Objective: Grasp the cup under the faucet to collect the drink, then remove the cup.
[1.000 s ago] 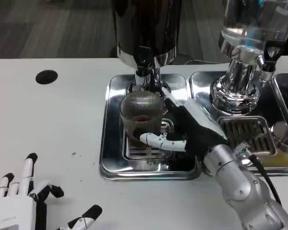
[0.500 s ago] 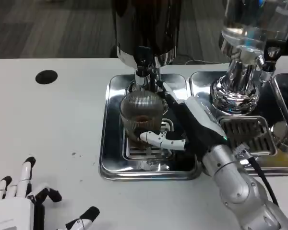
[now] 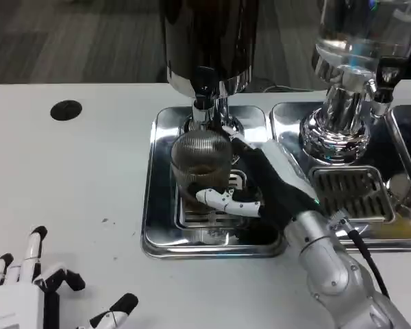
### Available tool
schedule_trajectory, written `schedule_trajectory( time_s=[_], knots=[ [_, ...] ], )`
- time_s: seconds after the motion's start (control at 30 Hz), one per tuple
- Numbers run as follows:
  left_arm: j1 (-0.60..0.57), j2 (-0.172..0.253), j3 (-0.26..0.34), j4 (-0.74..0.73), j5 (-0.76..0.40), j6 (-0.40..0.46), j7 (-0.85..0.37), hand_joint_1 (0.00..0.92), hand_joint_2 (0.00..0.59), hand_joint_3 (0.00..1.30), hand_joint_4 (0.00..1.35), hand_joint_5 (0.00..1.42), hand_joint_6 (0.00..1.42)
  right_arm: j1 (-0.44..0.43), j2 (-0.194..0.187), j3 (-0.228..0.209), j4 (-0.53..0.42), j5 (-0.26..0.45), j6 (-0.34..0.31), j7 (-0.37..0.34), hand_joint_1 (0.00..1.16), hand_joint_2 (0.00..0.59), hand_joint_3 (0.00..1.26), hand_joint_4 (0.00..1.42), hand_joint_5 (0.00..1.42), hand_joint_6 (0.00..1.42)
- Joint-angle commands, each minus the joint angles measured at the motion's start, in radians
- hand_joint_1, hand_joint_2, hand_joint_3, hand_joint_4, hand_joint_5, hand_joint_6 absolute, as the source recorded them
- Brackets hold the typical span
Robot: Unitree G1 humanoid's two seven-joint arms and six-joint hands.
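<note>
Bright overhead light, sharp focus, strong glare on the chrome tray

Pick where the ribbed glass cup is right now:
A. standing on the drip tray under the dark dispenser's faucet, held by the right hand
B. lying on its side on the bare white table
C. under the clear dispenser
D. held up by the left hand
A: the cup stands upright on the drip tray below the faucet, the right hand wrapped around it.
</note>
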Motion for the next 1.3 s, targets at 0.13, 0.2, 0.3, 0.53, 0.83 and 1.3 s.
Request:
schedule_trajectory(
  time_s=[0.13,0.2,0.3,0.53,0.83,1.3],
  knots=[
    [0.011,0.006,0.008,0.008,-0.013,-0.015,0.018,0.0,0.097,0.69,0.07,0.22,0.13,-0.018,0.009,-0.002,0.026,-0.004,0.0,-0.036,0.68,0.181,0.25,0.33,0.24,0.16],
    [0.013,0.005,0.011,0.008,-0.016,-0.018,0.019,0.0,0.098,0.69,0.07,0.22,0.13,-0.019,0.01,0.0,0.029,-0.008,0.001,-0.045,0.7,0.186,0.27,0.36,0.26,0.18],
    [0.018,0.005,0.017,0.006,-0.02,-0.024,0.022,0.0,0.099,0.69,0.07,0.22,0.13,-0.019,0.014,-0.003,0.038,-0.002,-0.007,-0.057,0.72,0.19,0.31,0.4,0.29,0.19],
    [0.024,0.003,0.03,0.008,-0.026,-0.034,0.017,0.0,0.099,0.69,0.07,0.22,0.13,-0.006,0.027,-0.015,0.065,0.009,-0.05,-0.115,0.74,0.191,0.43,0.51,0.38,0.25],
    [0.028,0.001,0.035,0.006,-0.027,-0.039,0.013,0.0,0.099,0.69,0.07,0.22,0.13,0.016,0.03,-0.029,0.07,0.02,-0.083,-0.155,0.78,0.195,0.54,0.63,0.48,0.33],
    [0.012,0.0,0.023,-0.001,-0.022,-0.036,0.006,0.0,0.096,0.69,0.07,0.22,0.13,0.064,0.013,-0.077,0.006,0.072,-0.1,-0.134,0.84,0.188,0.63,0.72,0.6,0.41]
  ],
)
